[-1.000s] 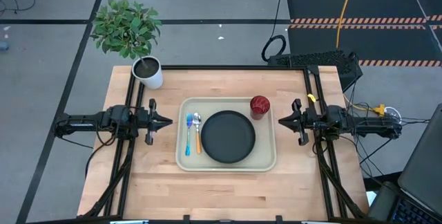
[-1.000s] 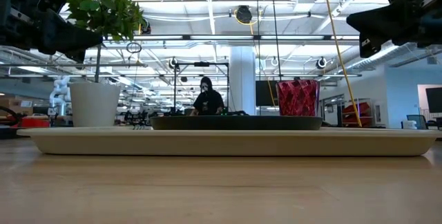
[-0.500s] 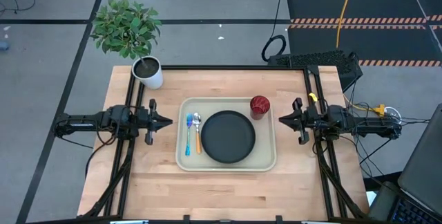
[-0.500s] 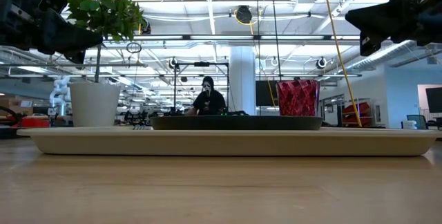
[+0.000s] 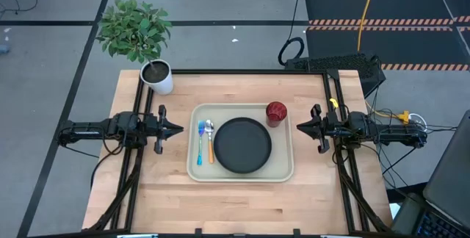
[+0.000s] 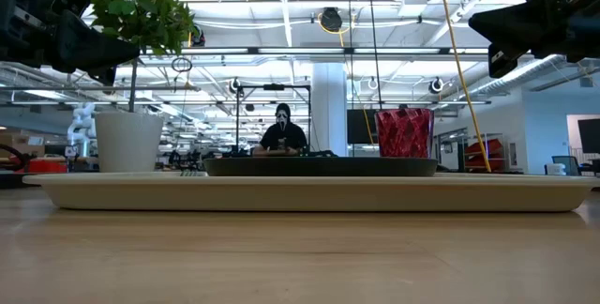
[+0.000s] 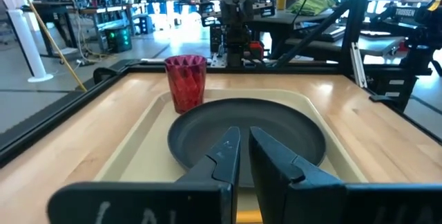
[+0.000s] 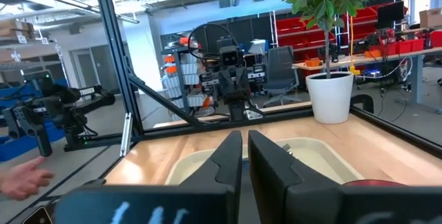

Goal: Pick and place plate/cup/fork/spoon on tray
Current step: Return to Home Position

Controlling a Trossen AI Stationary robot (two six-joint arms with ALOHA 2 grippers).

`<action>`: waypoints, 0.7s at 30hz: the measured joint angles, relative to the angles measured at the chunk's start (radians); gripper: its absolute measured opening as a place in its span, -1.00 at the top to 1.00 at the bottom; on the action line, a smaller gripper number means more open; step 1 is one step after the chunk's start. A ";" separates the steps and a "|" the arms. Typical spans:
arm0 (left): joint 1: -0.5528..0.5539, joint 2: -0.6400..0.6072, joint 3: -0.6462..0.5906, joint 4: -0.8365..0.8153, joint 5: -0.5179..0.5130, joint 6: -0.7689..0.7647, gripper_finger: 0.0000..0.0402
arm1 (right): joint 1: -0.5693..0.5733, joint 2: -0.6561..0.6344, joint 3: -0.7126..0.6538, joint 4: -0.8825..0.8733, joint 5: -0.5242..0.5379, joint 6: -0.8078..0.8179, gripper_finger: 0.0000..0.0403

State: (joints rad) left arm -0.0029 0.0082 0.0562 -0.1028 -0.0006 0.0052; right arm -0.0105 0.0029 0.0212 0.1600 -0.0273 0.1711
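Even overhead light falls on the pale wooden worktop (image 5: 235, 201), leaving only soft, short shadows. In the low view, bright ceiling strip lights (image 6: 281, 4) glare from behind. The round matte black plate (image 7: 276, 131) carries a dull sheen.

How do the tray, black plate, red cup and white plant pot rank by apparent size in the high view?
1. beige tray
2. black plate
3. white plant pot
4. red cup
The pot looks only modestly bigger than the cup.
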 joint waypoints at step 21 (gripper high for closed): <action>0.000 0.000 0.000 0.001 0.000 0.019 0.81 | 0.000 0.000 0.000 0.000 0.000 0.000 0.90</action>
State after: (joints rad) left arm -0.0025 0.0082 0.0563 -0.1017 -0.0010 0.0238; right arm -0.0105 0.0029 0.0212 0.1596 -0.0276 0.1715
